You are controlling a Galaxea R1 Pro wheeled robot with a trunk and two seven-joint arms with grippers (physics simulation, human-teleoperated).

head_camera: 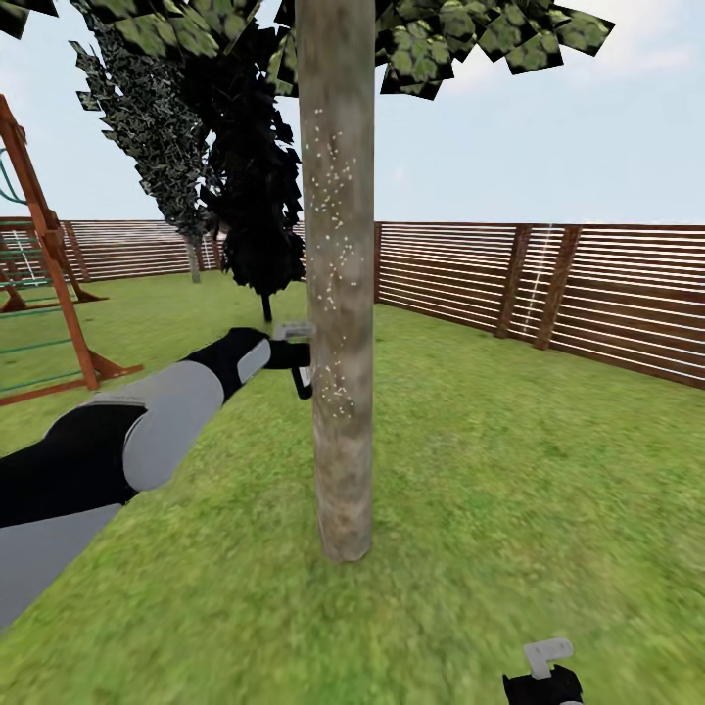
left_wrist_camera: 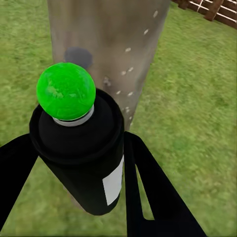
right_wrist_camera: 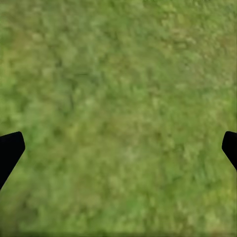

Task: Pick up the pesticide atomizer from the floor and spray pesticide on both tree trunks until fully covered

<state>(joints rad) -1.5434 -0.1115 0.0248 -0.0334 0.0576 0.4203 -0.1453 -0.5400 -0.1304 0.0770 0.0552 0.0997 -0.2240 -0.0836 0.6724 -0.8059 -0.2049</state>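
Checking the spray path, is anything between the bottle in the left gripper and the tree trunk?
No. In the left wrist view, the atomizer points straight at the trunk with only open air between; white specks already dot the bark.

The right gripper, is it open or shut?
Open. The right gripper has its two dark fingertips far apart at the picture's edges, with bare grass between them.

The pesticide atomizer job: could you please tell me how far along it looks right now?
Done: the pesticide atomizer is off the grass, gripped in the left gripper. In hand: it points at the tree trunk, which carries pale specks over its middle stretch, with the lower part looking bare. Left: finishing this trunk, then the second tree. The right gripper hangs open over the grass.
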